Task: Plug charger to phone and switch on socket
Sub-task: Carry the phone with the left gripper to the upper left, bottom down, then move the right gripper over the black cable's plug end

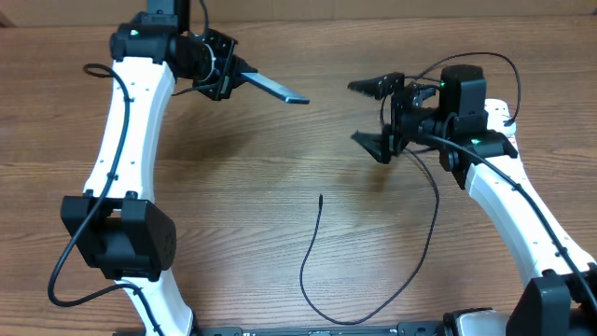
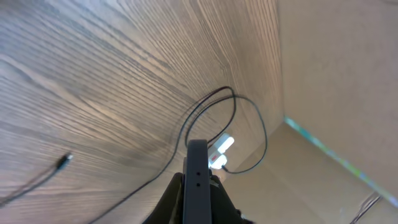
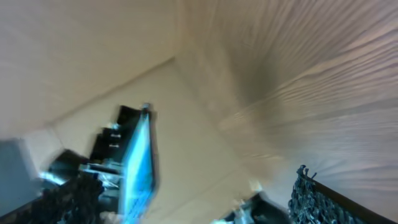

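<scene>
My left gripper (image 1: pixel 244 77) is shut on the phone (image 1: pixel 280 90), holding it in the air above the far left of the table, its free end towards the right arm. In the left wrist view the phone's dark edge (image 2: pixel 197 177) stands between the fingers. My right gripper (image 1: pixel 375 114) hangs open a short way to its right, nothing between its fingers. The right wrist view is blurred and shows the phone's teal screen (image 3: pixel 138 165). The charger cable (image 1: pixel 306 261) lies loose on the table, its tip (image 1: pixel 320 197) pointing away. Far off lies the white socket (image 2: pixel 221 149).
The wooden table (image 1: pixel 233 187) stretches under both arms. The black cable loops round near the front edge (image 1: pixel 354 320) and rises towards the right arm. A beige wall (image 2: pixel 336 74) stands beyond the table's far side.
</scene>
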